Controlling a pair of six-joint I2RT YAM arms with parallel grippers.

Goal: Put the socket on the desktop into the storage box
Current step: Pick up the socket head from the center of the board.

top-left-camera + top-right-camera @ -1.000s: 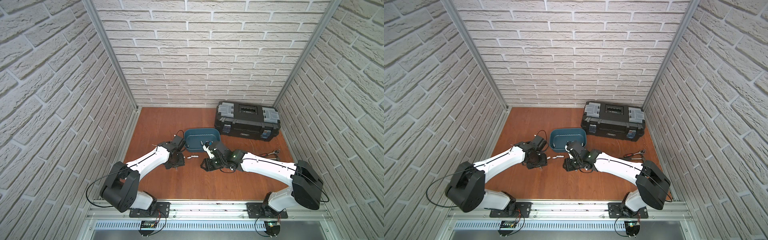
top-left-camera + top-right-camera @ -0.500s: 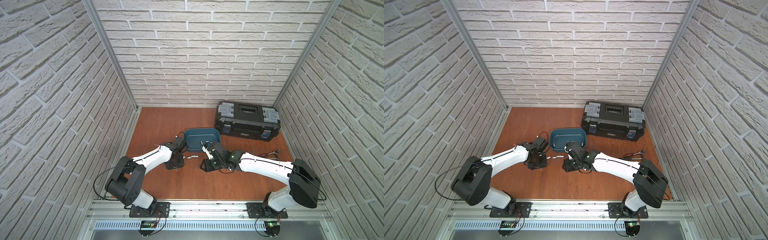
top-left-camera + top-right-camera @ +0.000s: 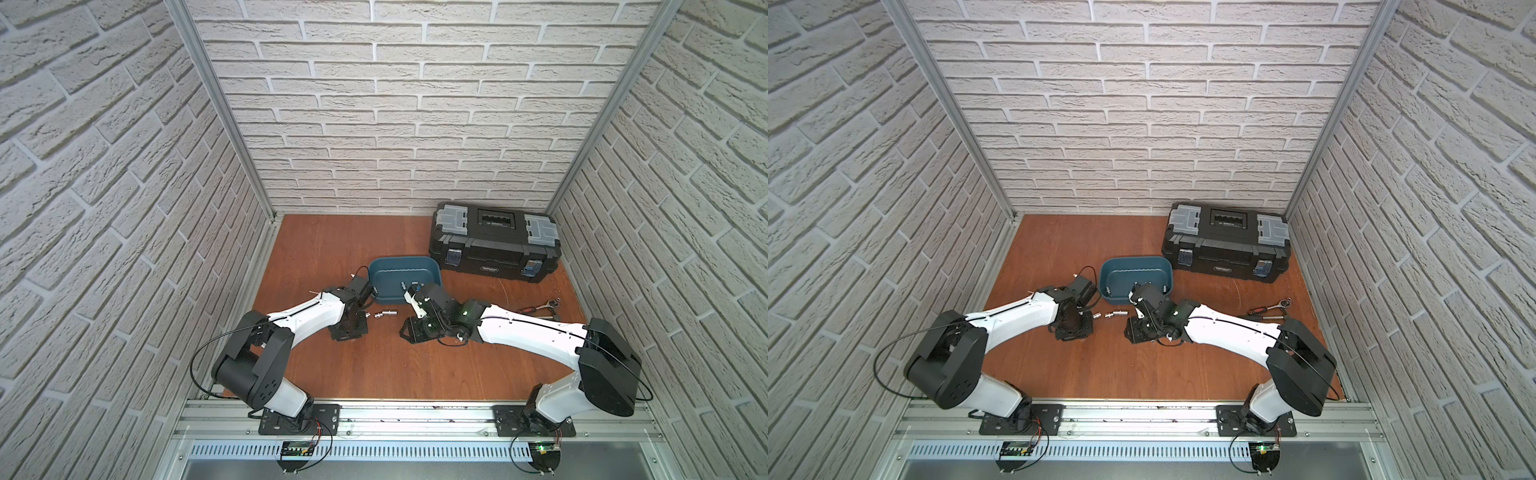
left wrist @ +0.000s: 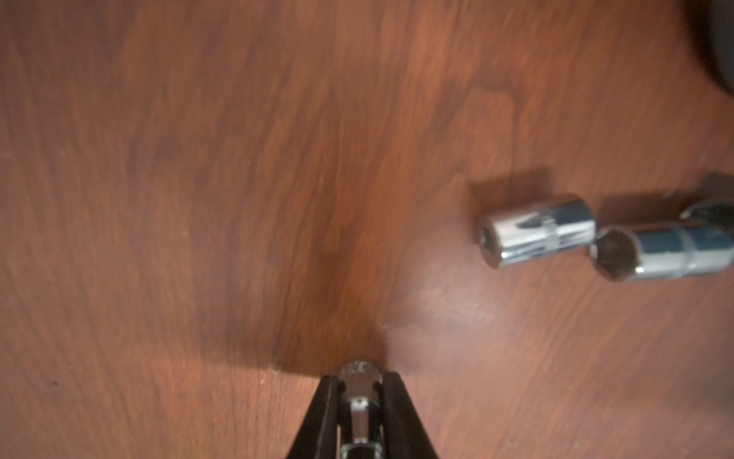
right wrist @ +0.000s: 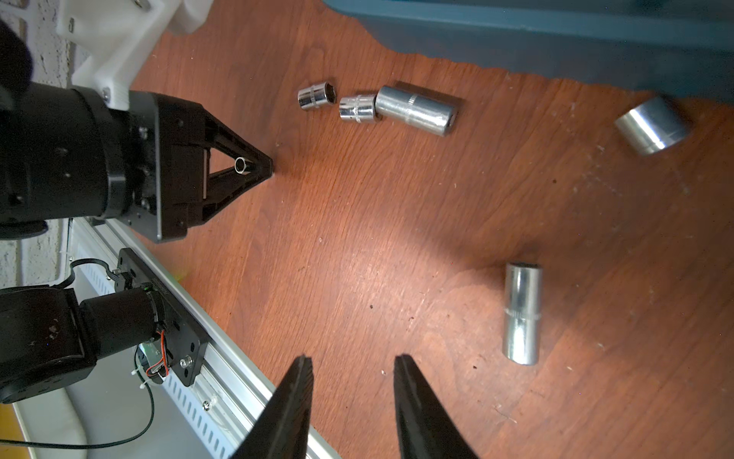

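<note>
My left gripper (image 4: 359,377) is shut on a small chrome socket (image 4: 358,371), tip down at the reddish desktop (image 3: 374,365). The right wrist view shows that gripper (image 5: 258,167) from the side with the socket (image 5: 241,164) between its fingers. My right gripper (image 5: 351,365) is open with nothing in it, low over the desktop. Several more sockets lie loose: two small ones (image 5: 316,95) (image 5: 357,108), a larger one (image 5: 417,110), a long one (image 5: 521,314) and a fat one (image 5: 651,125). The teal storage box (image 3: 395,274) stands just behind both grippers.
A black toolbox (image 3: 494,241) with grey latches stands at the back right. A ratchet wrench (image 3: 544,305) and a red-handled tool (image 3: 528,309) lie on the right, behind my right arm. Brick walls close in three sides; a metal rail (image 3: 415,415) runs along the front.
My left gripper has gone from open to shut on the small socket, and its arm has folded in a little. The right arm has hardly moved.
</note>
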